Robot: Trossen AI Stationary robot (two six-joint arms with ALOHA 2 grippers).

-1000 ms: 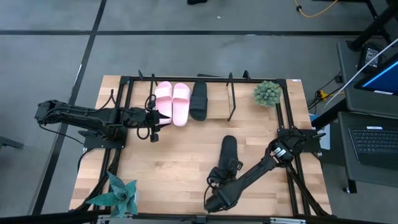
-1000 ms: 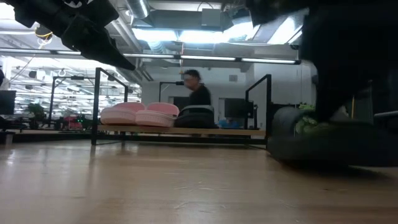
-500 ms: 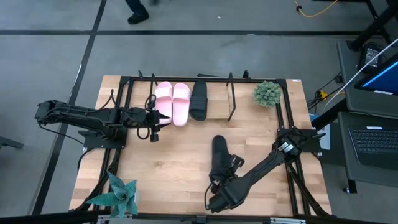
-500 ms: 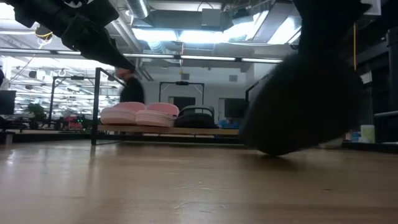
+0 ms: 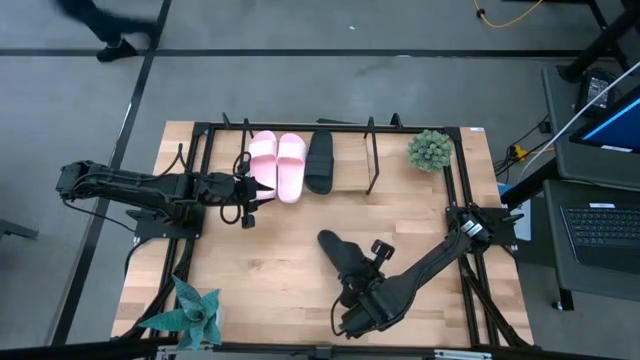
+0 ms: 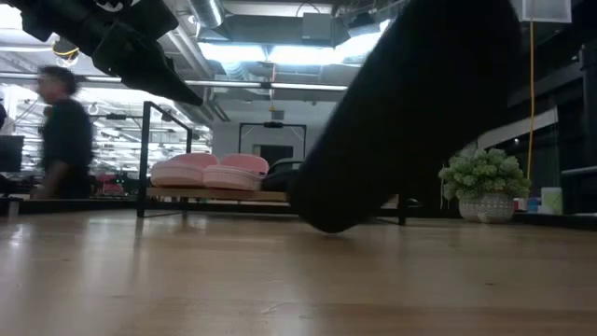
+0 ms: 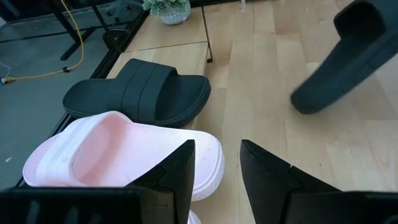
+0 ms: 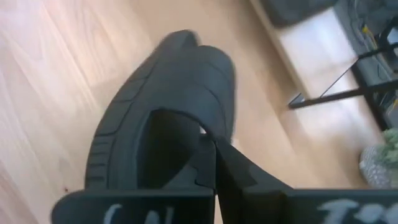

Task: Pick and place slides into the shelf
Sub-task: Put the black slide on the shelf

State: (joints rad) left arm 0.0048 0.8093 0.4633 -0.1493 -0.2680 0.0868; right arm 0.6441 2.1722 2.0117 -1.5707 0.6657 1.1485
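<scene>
Two pale pink slides (image 5: 278, 165) and one black slide (image 5: 319, 160) lie side by side on the shelf (image 5: 373, 165) at the table's far side. They also show in the left wrist view as pink slides (image 7: 118, 152) and a black slide (image 7: 140, 90). My left gripper (image 5: 268, 187) hovers open just near of the pink pair, touching nothing. My right gripper (image 5: 352, 275) is shut on the second black slide (image 5: 338, 252) over the table's middle, near side. That slide looms large in the low view (image 6: 410, 112). My right gripper holds the black slide at its strap (image 8: 186, 134), coming from the near side along the slide's length. One finger (image 8: 233, 177) lies against the strap's outer side; the other is hidden by the slide. The slide is lifted clear, tilted, its lower end (image 6: 326, 219) pointing down.
A small potted plant (image 5: 430, 150) stands at the shelf's right end, and a spiky blue-green plant (image 5: 195, 310) at the near-left corner. Bare board (image 5: 348, 165) lies right of the shelved black slide. A person (image 6: 65, 135) walks in the room behind.
My right gripper has lifted the black slide nearly straight up off the table. It has also turned it: the slide lay along the near-far line, and now its free end points far-left and it hangs tilted.
</scene>
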